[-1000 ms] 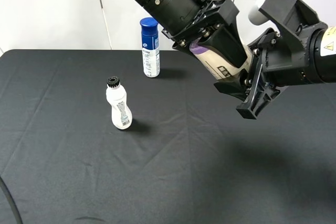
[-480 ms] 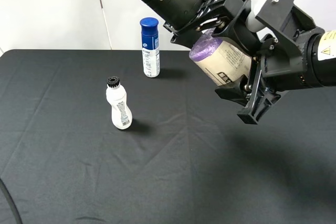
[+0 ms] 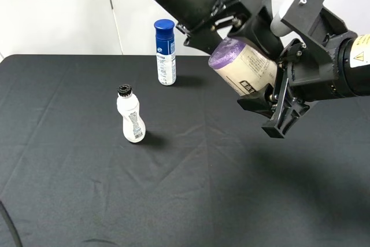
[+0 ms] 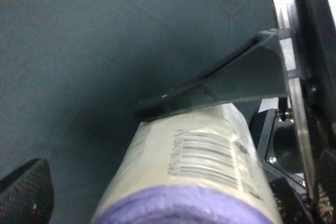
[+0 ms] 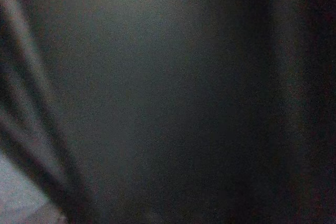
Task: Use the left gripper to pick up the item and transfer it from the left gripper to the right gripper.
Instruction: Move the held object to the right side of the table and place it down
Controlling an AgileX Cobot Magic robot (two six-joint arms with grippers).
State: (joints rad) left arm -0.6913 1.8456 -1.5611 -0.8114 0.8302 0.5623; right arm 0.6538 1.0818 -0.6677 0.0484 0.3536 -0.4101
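Sprung wide since a second ago: left gripper (image 3: 247,39), gripping nothing, around cream-wrapped, lilac-ended cylindrical item (image 3: 248,67), upper right; right gripper (image 3: 280,79) clamped on it. Barcode (image 4: 210,153) in left wrist view only; right wrist blurred dark.

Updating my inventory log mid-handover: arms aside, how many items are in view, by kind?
Bottles: 2 (white bottle, blue-capped bottle)
Rolls: 1 (lilac-ended roll, held in the air)
Total: 3
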